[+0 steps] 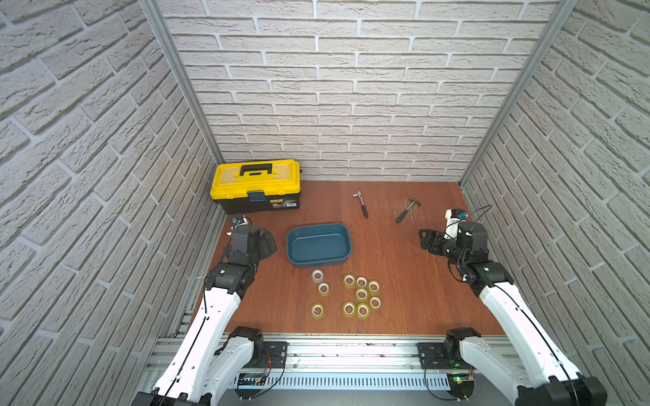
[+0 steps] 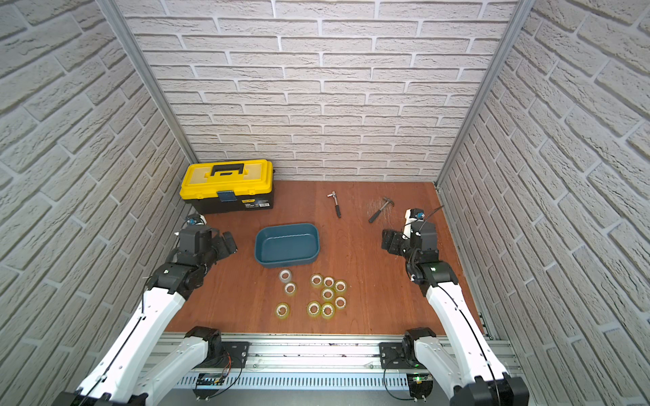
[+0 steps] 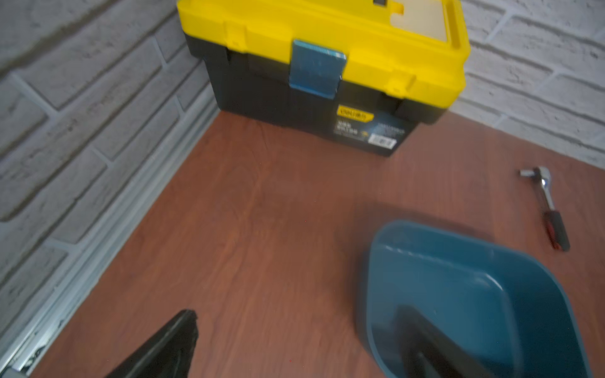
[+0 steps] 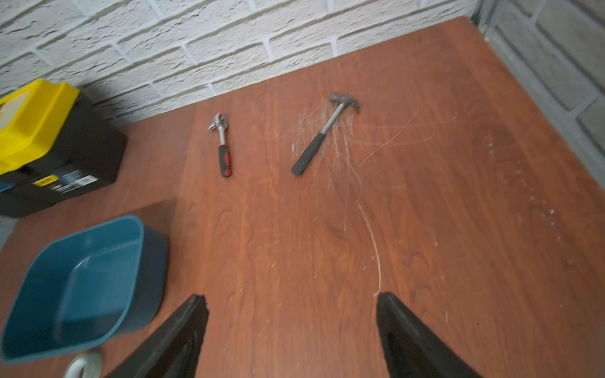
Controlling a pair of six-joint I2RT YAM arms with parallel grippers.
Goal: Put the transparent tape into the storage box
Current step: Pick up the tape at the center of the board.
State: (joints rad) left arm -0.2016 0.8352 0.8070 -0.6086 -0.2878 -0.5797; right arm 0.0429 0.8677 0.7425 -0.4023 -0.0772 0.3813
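Ten tape rolls [image 1: 361, 294] near one storage box [image 1: 316, 262]; left tool [image 3: 299, 312] and right tool [image 4: 293, 297] both spread, holding nothing.

Shallow dark teal-blue plastic storage box [image 1: 318, 246]: rectangular, rounded corners, lidless, upright, empty, mid wooden table [image 1: 415, 288]. Whitish clear tape roll [image 1: 317, 276] lies flat, hole up, just outside box's near wall. Nine yellowish transparent tape rolls [image 1: 361, 294] lie flat nearer front edge: seven clustered, two in line with whitish roll
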